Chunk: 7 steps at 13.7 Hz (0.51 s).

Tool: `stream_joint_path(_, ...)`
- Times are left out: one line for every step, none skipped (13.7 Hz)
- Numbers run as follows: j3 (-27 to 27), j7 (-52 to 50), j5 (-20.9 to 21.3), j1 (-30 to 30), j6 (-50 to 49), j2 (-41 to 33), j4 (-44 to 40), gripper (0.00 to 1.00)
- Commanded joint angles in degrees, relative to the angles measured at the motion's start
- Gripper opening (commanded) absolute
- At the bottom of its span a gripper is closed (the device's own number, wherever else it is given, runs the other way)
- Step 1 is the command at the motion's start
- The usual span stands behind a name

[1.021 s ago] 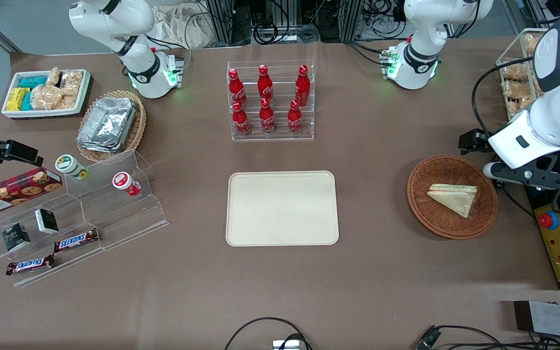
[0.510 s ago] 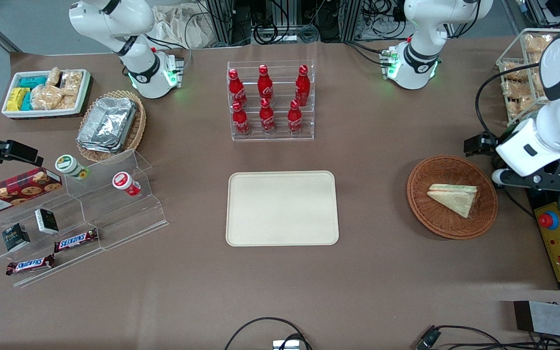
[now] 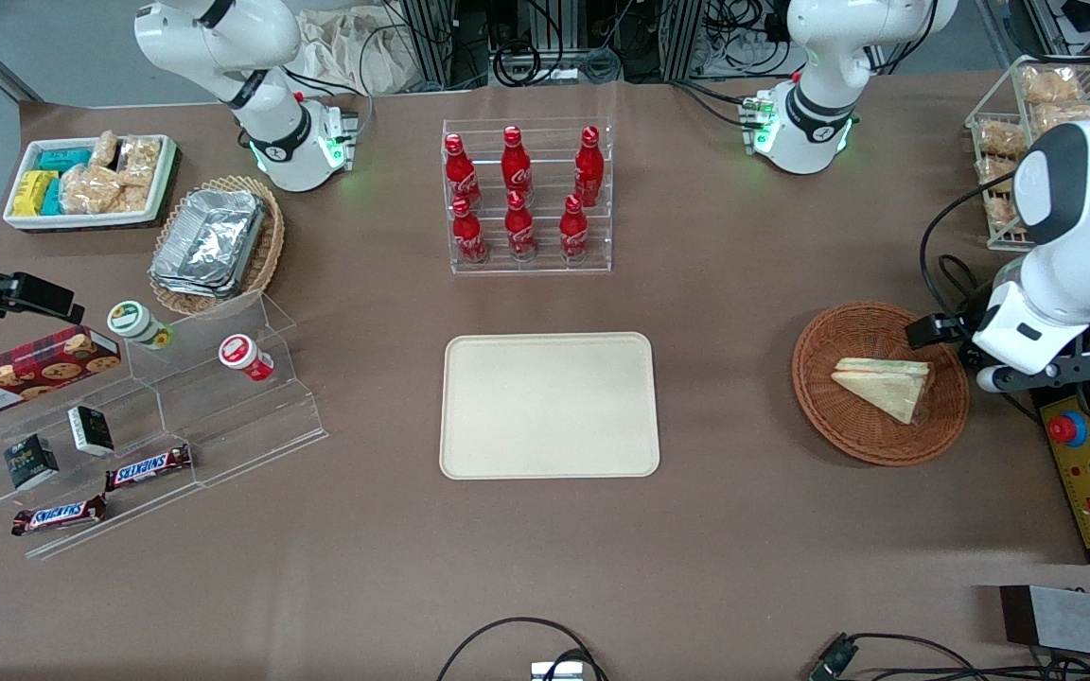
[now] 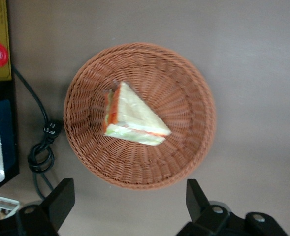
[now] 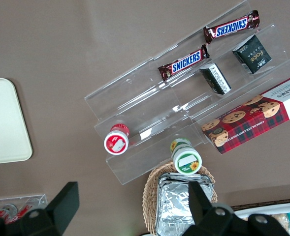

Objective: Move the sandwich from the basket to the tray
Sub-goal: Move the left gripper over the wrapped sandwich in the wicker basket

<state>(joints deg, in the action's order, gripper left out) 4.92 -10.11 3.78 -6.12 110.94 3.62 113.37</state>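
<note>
Left wrist view is looking straight down on the basket (image 4: 140,115), where the sandwich (image 4: 132,117) is lying near the middle of the wicker floor, its cut edge showing orange-red and green filling. The gripper (image 4: 130,209) is hovering above the basket's rim with its fingers (image 4: 61,201) spread wide, touching nothing. From the front, the tray (image 3: 550,405) is sitting well apart from the basket, toward the parked arm's end, holding nothing.

SNICKERS on two chocolate bars (image 5: 183,63) (image 5: 232,27) | WALKERS on the tartan cookie box (image 5: 255,116) | Coca-Cola script on red bottles (image 3: 519,225)
</note>
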Motion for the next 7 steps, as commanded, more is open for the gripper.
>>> stream_joint_path(-0.3,-7.2,0.3,-1.8,9.5,-2.3,8.8,1.00)
stream_joint_path(-0.9,-11.4,0.3,-1.8,12.7,-1.2,10.3,1.00)
stream_joint_path(-1.6,-14.6,0.3,-1.8,15.7,-0.1,11.8,1.00)
stream_joint_path(-1.8,-18.2,0.3,-1.8,17.9,1.0,12.2,1.00)
stream_joint_path(-1.8,-22.5,0.2,-1.8,19.1,2.8,12.0,1.00)
stream_joint_path(-1.8,-25.6,0.3,-1.8,20.7,4.3,12.0,1.00)
stream_joint_path(-1.8,-27.0,0.3,-1.8,22.5,5.6,12.3,1.00)
